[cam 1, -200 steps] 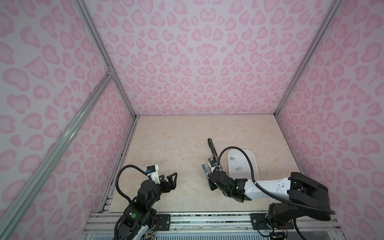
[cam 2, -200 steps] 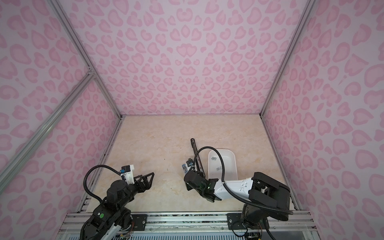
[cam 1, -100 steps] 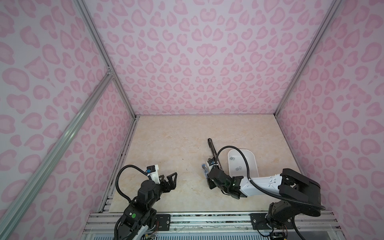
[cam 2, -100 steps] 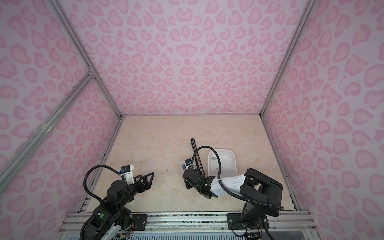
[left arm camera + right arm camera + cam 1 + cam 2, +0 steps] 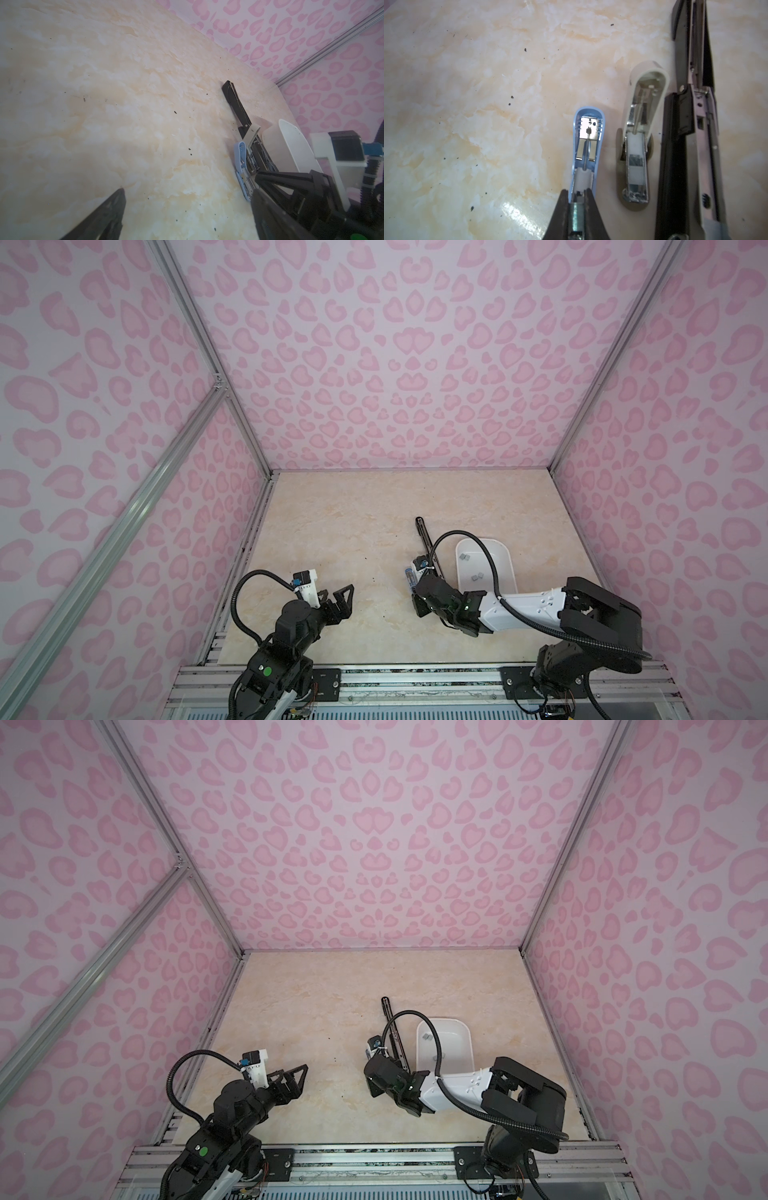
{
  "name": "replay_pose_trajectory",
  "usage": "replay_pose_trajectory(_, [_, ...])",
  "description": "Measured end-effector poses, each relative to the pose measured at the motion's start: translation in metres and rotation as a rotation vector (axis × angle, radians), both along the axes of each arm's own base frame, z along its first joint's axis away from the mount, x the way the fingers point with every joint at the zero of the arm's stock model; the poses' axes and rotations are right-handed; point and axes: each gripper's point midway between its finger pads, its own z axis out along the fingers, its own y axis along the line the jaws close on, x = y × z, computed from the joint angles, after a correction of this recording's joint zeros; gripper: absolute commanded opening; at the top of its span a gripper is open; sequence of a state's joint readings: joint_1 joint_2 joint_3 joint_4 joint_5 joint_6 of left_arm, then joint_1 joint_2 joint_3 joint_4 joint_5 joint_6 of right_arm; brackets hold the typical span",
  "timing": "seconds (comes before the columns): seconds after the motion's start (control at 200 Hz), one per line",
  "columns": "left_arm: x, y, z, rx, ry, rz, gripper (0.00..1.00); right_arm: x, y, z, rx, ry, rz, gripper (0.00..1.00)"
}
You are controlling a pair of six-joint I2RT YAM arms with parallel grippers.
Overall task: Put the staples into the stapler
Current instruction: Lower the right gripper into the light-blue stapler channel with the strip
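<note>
One table (image 5: 332, 531) carries everything. In both top views a white tray (image 5: 503, 556) sits beside the black stapler (image 5: 424, 535), with loose staples (image 5: 464, 557) lying in it; the right wrist view shows no tray. Both top views show the left gripper (image 5: 347, 599) well apart from these, its fingers spread wide over bare table and holding nothing. The right gripper (image 5: 576, 192) is largely hidden under its arm from above. Its wrist view shows a cream stapler (image 5: 645, 99) and a blue stapler (image 5: 588, 133) lying opened, and the fingers clamped on a grey strip (image 5: 576, 216) at the near end of the blue stapler's channel. Whether they touch is unclear.
</note>
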State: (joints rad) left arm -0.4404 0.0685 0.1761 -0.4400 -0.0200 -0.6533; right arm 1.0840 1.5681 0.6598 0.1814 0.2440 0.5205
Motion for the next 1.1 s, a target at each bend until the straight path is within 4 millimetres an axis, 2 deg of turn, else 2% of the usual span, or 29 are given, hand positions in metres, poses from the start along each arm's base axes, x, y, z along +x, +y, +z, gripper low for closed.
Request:
replay_pose_trajectory(0.265, [0.0, 0.0, 0.0, 0.0, 0.0, 0.0, 0.94, -0.001, 0.001, 0.001, 0.011, 0.009, -0.012, 0.12])
replay_pose_trajectory(0.655, [0.0, 0.0, 0.0, 0.0, 0.0, 0.0, 0.94, -0.004, 0.001, -0.01, 0.004, 0.042, -0.034, 0.11])
replay_pose_trajectory(1.1, [0.0, 0.0, 0.0, -0.001, -0.001, -0.001, 0.94, -0.005, -0.001, -0.011, -0.012, 0.035, -0.046, 0.11])
